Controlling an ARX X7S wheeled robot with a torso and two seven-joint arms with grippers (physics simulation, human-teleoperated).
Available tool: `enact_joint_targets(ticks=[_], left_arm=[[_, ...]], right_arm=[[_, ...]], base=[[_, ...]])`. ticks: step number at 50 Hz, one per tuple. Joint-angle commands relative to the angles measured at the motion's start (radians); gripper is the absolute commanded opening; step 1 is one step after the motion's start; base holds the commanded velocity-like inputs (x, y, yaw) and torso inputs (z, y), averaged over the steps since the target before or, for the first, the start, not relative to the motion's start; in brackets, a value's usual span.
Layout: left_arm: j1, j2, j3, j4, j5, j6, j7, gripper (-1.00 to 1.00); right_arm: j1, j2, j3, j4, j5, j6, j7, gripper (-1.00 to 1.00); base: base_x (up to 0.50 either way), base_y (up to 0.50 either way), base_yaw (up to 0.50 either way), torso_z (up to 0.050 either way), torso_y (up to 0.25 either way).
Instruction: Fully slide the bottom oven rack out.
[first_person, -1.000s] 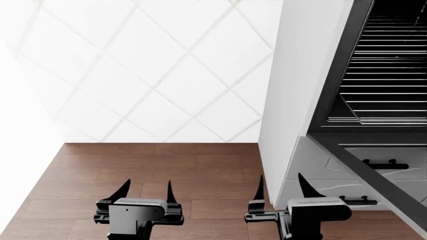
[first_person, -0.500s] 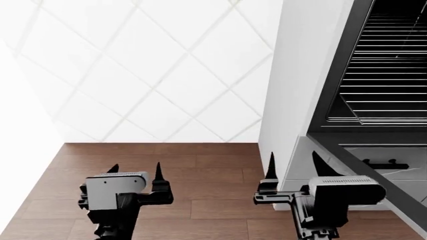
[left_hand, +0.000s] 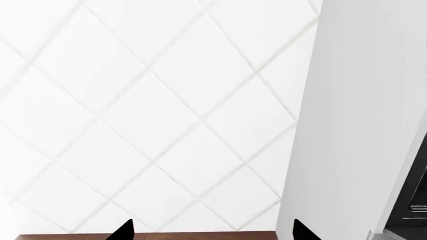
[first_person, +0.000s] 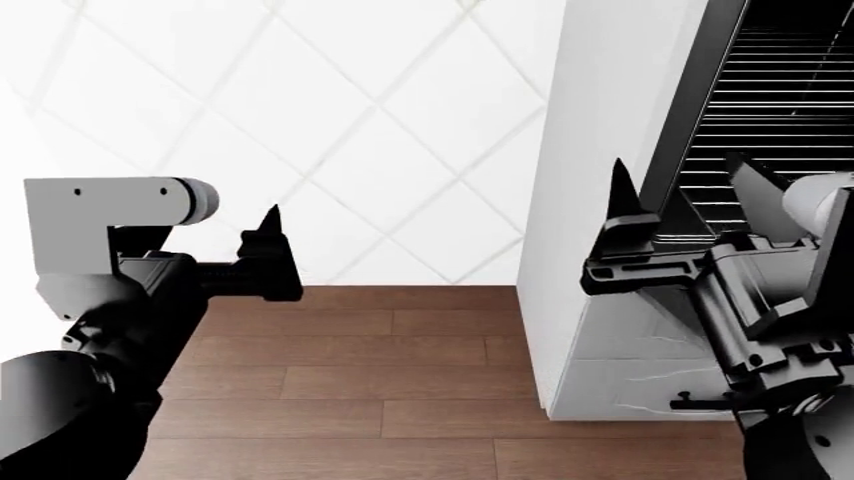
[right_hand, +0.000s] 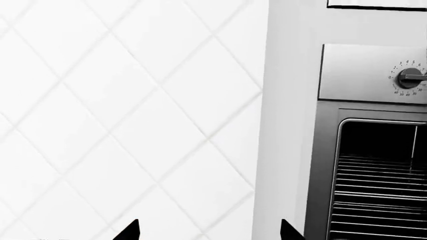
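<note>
The black oven stands open at the right in the head view, with chrome wire racks (first_person: 781, 110) stacked inside. In the right wrist view the lower rods, the bottom oven rack (right_hand: 377, 227), sit below the higher rack (right_hand: 380, 167); the frame edge cuts them off. My right gripper (first_person: 687, 200) is open and empty, raised in front of the oven's left edge and not touching any rack; its tips also show in the right wrist view (right_hand: 209, 231). My left gripper (first_person: 227, 255) is open and empty at the left, facing the tiled wall, as the left wrist view (left_hand: 213, 231) shows.
A tall white cabinet side panel (first_person: 601, 150) borders the oven on its left. Below the oven is a marbled drawer front (first_person: 627, 385). A control knob (right_hand: 408, 77) sits on the steel panel above the oven cavity. The wall has diamond tiles (first_person: 334, 130) over a wood floor (first_person: 387, 400).
Both arms have risen. The right gripper went up and right, from floor level to the oven opening. The left gripper went up and left.
</note>
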Motion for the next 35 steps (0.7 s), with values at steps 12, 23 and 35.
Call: enact_joint_targets(ticks=[12, 23, 35], left_arm=[[-0.418, -0.317, 0.137, -0.236, -0.682, -0.008, -0.549, 1.0], [-0.415, -0.312, 0.139, -0.239, -0.671, 0.018, -0.525, 1.0], [-0.41, -0.322, 0.163, -0.232, -0.66, 0.023, -0.515, 1.0]], right_arm=[[0.424, 0.243, 0.006, 0.16, 0.741, 0.178, 0.527, 1.0], [0.459, 0.294, -0.039, 0.205, 0.81, 0.136, 0.585, 1.0], [0.392, 0.297, -0.009, 0.193, 0.741, 0.122, 0.518, 1.0]], base=[[0.0, 0.0, 0.0, 0.0, 0.0], [0.0, -0.41, 0.0, 0.0, 0.0], [0.0, -0.5, 0.0, 0.0, 0.0]])
